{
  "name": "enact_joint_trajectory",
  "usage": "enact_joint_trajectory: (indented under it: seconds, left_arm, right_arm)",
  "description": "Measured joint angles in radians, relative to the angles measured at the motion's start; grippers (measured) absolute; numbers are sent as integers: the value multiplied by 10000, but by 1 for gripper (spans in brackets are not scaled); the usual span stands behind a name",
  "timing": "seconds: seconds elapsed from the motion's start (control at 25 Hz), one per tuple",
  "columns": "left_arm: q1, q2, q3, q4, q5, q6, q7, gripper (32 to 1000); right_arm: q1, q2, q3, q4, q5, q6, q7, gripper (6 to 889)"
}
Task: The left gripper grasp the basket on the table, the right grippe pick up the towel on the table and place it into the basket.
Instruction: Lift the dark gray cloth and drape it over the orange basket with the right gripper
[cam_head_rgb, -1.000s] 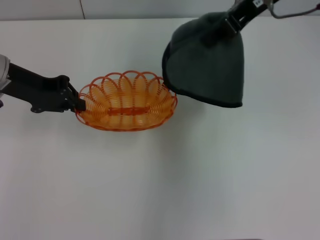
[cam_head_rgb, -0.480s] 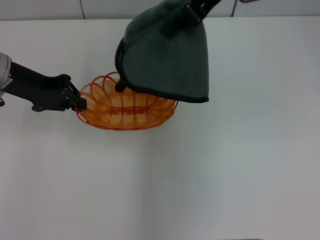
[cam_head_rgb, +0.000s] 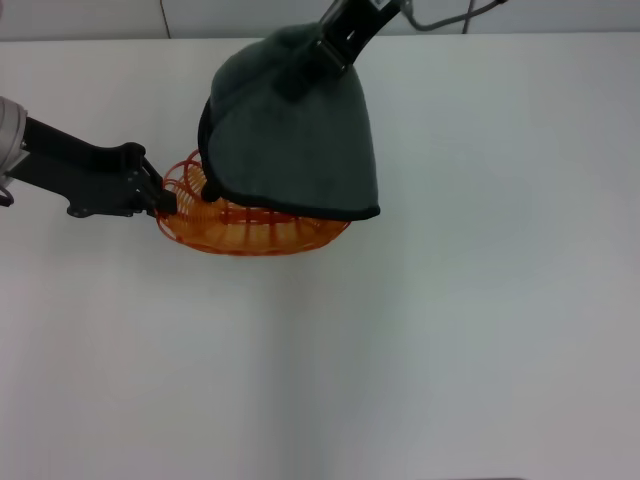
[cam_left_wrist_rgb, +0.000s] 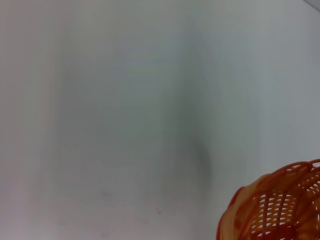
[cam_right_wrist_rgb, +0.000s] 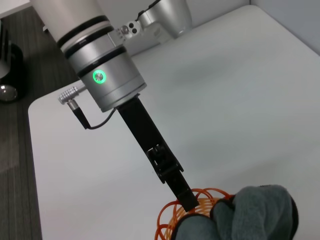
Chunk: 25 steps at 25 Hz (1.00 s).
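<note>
Right gripper (cam_head_rgb: 322, 52) pinches the towel (cam_head_rgb: 290, 140) by its top, the cloth hanging above the basket (cam_head_rgb: 245, 225). Left gripper (cam_head_rgb: 158, 197) is clamped on the basket's left rim. The basket is held above the table (cam_head_rgb: 480, 300).

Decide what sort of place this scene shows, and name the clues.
Probably a robot lab or test bench: a plain white table, an orange wire basket held by the left gripper, and a dark towel hanging from the right gripper.
</note>
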Motion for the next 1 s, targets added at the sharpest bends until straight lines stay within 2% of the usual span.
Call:
enact_joint_trajectory:
  seconds: [0.16, 0.48, 1.0]
  left_arm:
    - [-56, -11, 0, 0, 0, 32, -9, 73]
    - [-229, -90, 0, 0, -49, 74, -14, 73]
    - [-363, -122, -47, 0, -93, 193, -25, 73]
  right_arm:
    - [169, 20, -308, 732, 33, 573, -187, 85]
    - [370, 84, -947, 1967, 103, 1691, -580, 85]
    - [398, 125, -2763, 3143, 811, 3348, -745, 85]
